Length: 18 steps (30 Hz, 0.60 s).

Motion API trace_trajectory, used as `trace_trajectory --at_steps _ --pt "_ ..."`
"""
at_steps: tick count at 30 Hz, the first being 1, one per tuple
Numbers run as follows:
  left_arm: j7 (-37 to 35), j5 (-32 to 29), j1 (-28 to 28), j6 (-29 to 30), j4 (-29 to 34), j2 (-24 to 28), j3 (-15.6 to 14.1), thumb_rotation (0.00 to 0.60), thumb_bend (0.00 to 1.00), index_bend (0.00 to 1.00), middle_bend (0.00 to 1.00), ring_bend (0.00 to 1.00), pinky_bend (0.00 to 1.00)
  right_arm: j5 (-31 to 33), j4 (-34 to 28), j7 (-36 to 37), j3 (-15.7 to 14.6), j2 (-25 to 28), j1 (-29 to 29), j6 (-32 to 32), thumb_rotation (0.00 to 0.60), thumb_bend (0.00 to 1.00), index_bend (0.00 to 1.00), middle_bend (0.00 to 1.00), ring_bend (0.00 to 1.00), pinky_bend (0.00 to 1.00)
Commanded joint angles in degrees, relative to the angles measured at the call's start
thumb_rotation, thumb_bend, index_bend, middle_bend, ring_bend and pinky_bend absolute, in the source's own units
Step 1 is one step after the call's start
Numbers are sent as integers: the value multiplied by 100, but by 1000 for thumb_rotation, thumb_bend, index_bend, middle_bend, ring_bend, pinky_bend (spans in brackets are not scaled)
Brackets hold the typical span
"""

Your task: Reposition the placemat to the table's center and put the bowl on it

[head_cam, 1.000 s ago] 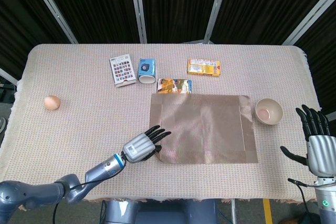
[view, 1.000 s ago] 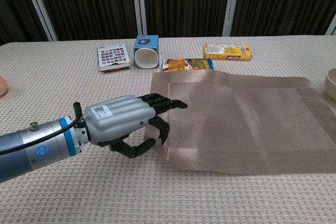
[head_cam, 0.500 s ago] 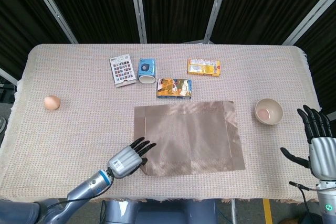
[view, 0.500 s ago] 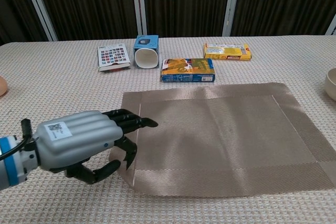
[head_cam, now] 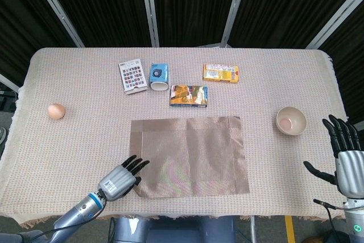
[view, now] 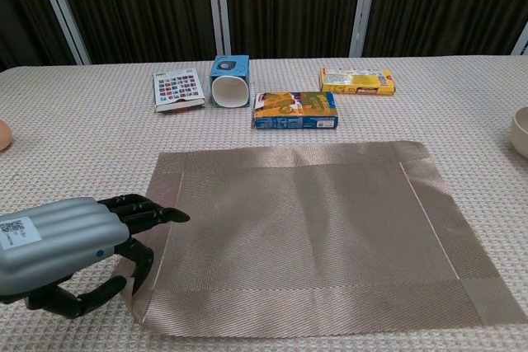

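Note:
The brown woven placemat (head_cam: 190, 155) (view: 313, 228) lies flat near the table's front, about mid-width. My left hand (head_cam: 119, 178) (view: 66, 253) is at the mat's near-left corner. Its fingers (view: 153, 210) lie over the left edge and its thumb curls under, pinching the mat. The beige bowl (head_cam: 291, 120) (view: 521, 132) stands upright on the tablecloth, off to the mat's right and apart from it. My right hand (head_cam: 344, 157) hovers beyond the table's right front edge, fingers spread, holding nothing. The chest view does not show it.
Behind the mat lie an orange-and-blue box (head_cam: 189, 95) (view: 295, 110), a blue-and-white cup on its side (head_cam: 159, 76), a patterned card (head_cam: 132, 76) and a yellow box (head_cam: 221, 73). An egg (head_cam: 56, 111) sits far left.
My left hand has drawn back toward the front left, dragging the placemat with it, leftward and off the orange-and-blue box. The bowl and my right hand stayed put.

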<state>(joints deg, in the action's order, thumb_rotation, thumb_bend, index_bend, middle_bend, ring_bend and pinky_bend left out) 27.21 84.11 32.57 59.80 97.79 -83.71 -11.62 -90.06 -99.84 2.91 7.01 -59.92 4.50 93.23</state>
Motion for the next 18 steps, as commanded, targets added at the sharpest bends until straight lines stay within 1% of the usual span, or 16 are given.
trace_trajectory --at_steps 1,2,3,4,5,7,8,9,12,17,18 --pt "40 31 -66 80 18 68 -4 600 555 688 0 0 0 -8 -11 10 -2 9 -7 8 600 0 0 0 0 0" --pt "58 40 -90 107 24 94 0 600 551 680 0 0 0 -13 -18 16 -2 14 -10 11 600 0 0 0 0 0" --pt "72 46 -116 139 32 119 6 600 537 651 0 0 0 -17 -24 19 -1 20 -14 16 600 0 0 0 0 0" --pt "71 52 -131 154 39 137 8 600 467 553 0 0 0 -22 -29 21 1 24 -16 22 600 0 0 0 0 0" --pt "57 60 -151 162 54 167 2 600 374 442 0 0 0 -28 -36 24 2 30 -21 32 600 0 0 0 0 0" --pt "25 69 -164 144 76 217 -22 600 93 110 0 0 0 -35 -43 26 3 35 -26 41 600 0 0 0 0 0" --pt "-23 56 -173 120 113 270 -44 600 28 37 0 0 0 -40 -49 29 2 37 -27 43 600 0 0 0 0 0" --pt "-53 47 -181 117 140 300 -52 600 0 1 0 0 0 -44 -52 30 1 38 -27 42 600 0 0 0 0 0" --pt "-306 140 -237 230 316 482 -75 600 0 0 0 0 0 -66 -54 25 -14 37 -23 24 600 0 0 0 0 0" --pt "-921 587 -486 895 568 938 -143 600 0 0 0 0 0 -41 -2 -17 -19 23 -13 -21 600 0 0 0 0 0" --pt "-1032 665 -575 1125 613 1088 -141 600 0 0 0 0 0 -15 21 -38 -15 20 -9 -41 600 0 0 0 0 0"
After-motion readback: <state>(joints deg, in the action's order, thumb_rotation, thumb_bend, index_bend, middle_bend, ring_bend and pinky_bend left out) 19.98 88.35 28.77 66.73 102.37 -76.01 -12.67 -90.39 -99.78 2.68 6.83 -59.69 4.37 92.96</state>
